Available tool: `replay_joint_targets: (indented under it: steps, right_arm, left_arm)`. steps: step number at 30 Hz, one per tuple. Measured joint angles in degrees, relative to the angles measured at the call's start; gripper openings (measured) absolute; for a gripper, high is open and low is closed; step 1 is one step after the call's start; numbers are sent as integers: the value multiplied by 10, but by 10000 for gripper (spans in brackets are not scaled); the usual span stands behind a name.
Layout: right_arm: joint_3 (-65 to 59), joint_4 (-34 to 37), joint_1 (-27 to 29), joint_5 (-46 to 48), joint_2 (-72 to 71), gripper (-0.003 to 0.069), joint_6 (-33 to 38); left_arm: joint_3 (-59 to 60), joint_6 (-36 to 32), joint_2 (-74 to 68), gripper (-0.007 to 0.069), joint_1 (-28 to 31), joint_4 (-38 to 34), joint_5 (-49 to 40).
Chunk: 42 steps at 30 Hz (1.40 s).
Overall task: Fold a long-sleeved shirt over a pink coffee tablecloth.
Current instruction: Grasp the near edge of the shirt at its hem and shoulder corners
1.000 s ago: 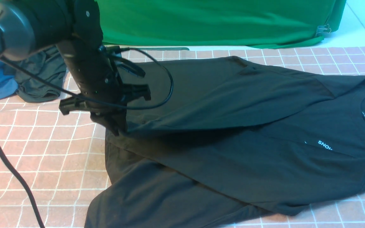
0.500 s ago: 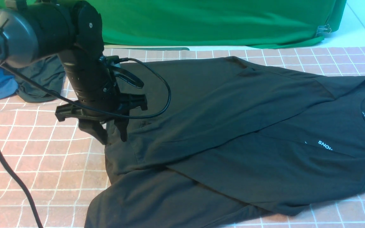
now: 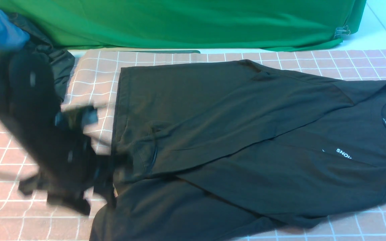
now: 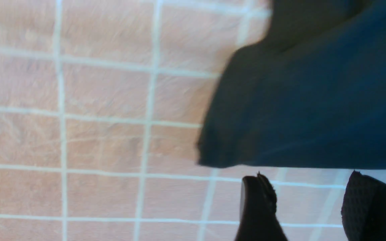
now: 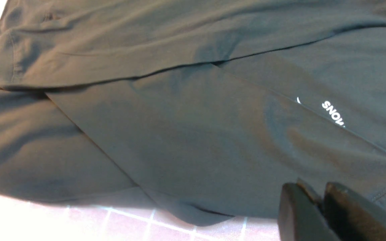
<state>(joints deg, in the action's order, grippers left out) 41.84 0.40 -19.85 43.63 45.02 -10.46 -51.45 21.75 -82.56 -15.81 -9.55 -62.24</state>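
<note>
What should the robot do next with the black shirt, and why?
Probably slide the left gripper forward and pinch the edge of the black long-sleeved shirt just ahead. Its fingers are open and empty over the pink checked tablecloth. One sleeve already lies across the body, and the near part looks unfolded.

Left tool [image 4: 308, 190] low and motion-blurred, jaws apart and empty; right tool [image 5: 317, 194] with jaws slightly apart, empty.
</note>
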Motion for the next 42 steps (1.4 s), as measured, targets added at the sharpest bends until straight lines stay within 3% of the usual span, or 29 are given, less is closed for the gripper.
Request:
replay_joint_targets:
  steps: [8,14,17,21,24,31,37,42]
  right_arm:
    - [0,-1,0,-9,7,144,0]
    - [0,-1,0,-12,17,144,0]
    - [0,-4,0,-13,21,144,0]
    - [0,-4,0,-13,28,144,0]
    - [0,-4,0,-13,28,144,0]
    - [6,-4,0,21,36,144,0]
    - [74,-4,0,156,100,144,18]
    - [109,-4,0,179,149,144,37]
  left_arm:
    - [78,-31,-46,521,-1,16,103]
    - [79,-75,-91,550,-1,2,127]
    - [76,-83,-103,491,-1,6,116]
    - [71,-99,-109,166,1,24,95]
    - [73,-108,-98,44,1,7,85]
    - [78,-103,-14,27,-1,5,21]
    - [78,-75,54,27,-1,43,-3]
    - [96,-71,60,27,-1,61,-2]
